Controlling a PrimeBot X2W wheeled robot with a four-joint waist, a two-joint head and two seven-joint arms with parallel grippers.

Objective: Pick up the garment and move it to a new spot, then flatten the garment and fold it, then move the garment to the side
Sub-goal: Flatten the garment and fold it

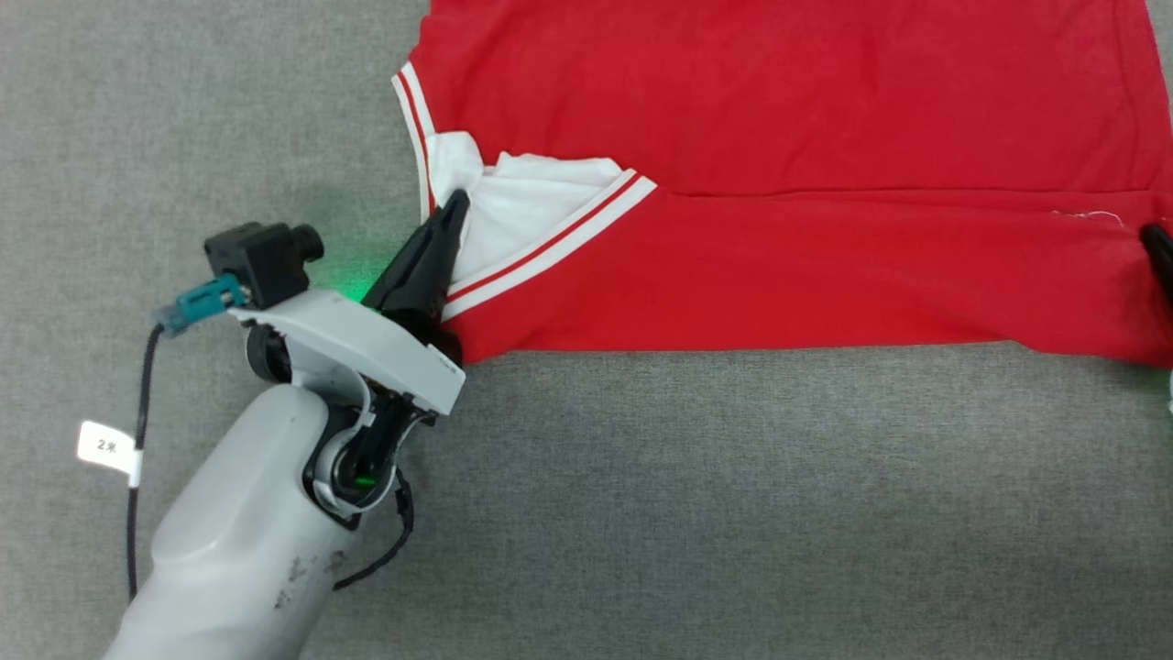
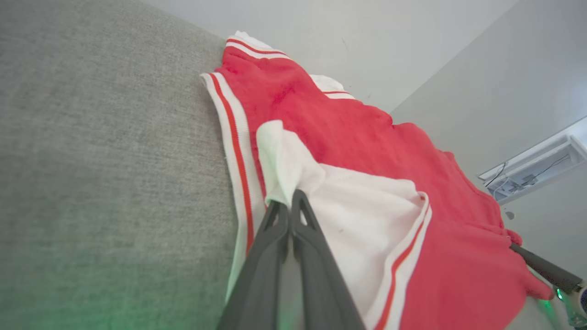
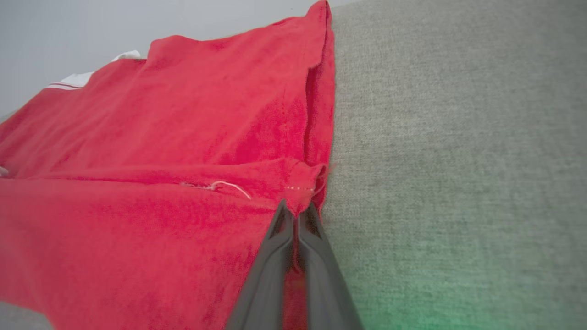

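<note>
**Grey surface [image 1: 733, 504] carries the garment [image 1: 779, 137], pinched at both near corners**

Spread across the far half of the head view, the garment lies flat with its near strip doubled over onto itself. It looks thin, soft and light, so it should sag and crease between grips. The stitched edges, taken at two points well apart, seem the soundest hold. Its long axis runs left to right across the head view, with the striped armhole trim [image 1: 550, 243] at the robot's left and the plain hem end at its right. The left gripper [image 1: 455, 206] is clamped on the white panel [image 1: 522, 197] beside that trim. The right gripper [image 1: 1156, 247] is nipped tight on the folded red corner at the right edge
</note>
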